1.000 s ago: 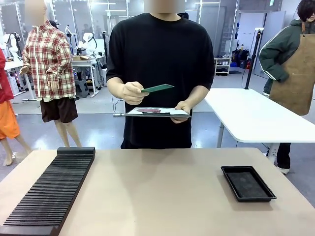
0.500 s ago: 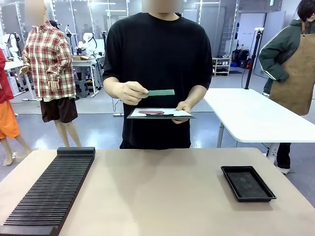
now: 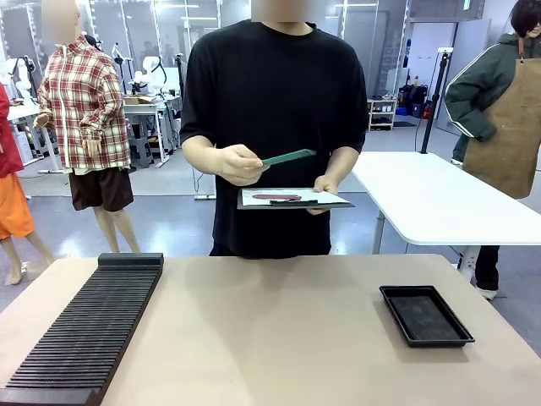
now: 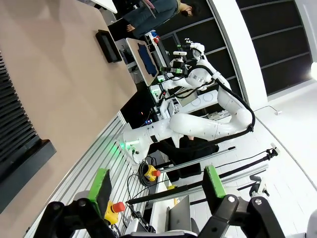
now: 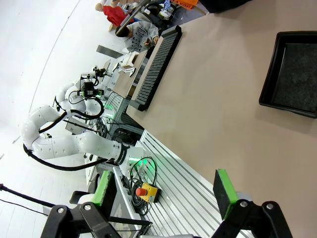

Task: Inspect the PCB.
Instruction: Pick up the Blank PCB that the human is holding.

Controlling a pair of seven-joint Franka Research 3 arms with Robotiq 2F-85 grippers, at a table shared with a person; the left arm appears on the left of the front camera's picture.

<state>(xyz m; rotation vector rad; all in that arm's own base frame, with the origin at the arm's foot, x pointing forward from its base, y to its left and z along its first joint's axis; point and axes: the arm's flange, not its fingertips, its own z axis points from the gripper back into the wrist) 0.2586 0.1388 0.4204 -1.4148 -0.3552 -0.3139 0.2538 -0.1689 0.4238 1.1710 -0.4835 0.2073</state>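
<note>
The PCB (image 3: 289,157) is off the table, pinched by one short end in the person's hand (image 3: 239,163) at chest height on the far side. It lies nearly flat, with its free end tipped slightly up. The person's other hand (image 3: 325,184) carries a clipboard (image 3: 254,205) just below the board, with a white sheet and a dark pen on it. A reddish patch on the sheet is too small to identify. The step in hand looks like the person's own visual check of the board, with the robot waiting.

Both grippers hang at the robot's edge of the table (image 3: 270,338). The left gripper (image 4: 158,189) has its green-padded fingers spread wide with nothing between them. The right gripper (image 5: 163,190) is likewise spread fully and empty.

To do this step well, the arms should stay out of the middle of the table while the board is in the person's hand, since a reach now would cross the person's working space.

Wide jaws suit what may follow. A board this thin would have to be taken by its edge, so a handover would call for fingers lined up with the board's plane and a light close on a bare margin, away from any components.

Likely destinations are the black slotted rack (image 3: 89,330) on the robot's left and the shallow black tray (image 3: 425,315) on its right. Which one applies would depend on the outcome of the check.
</note>
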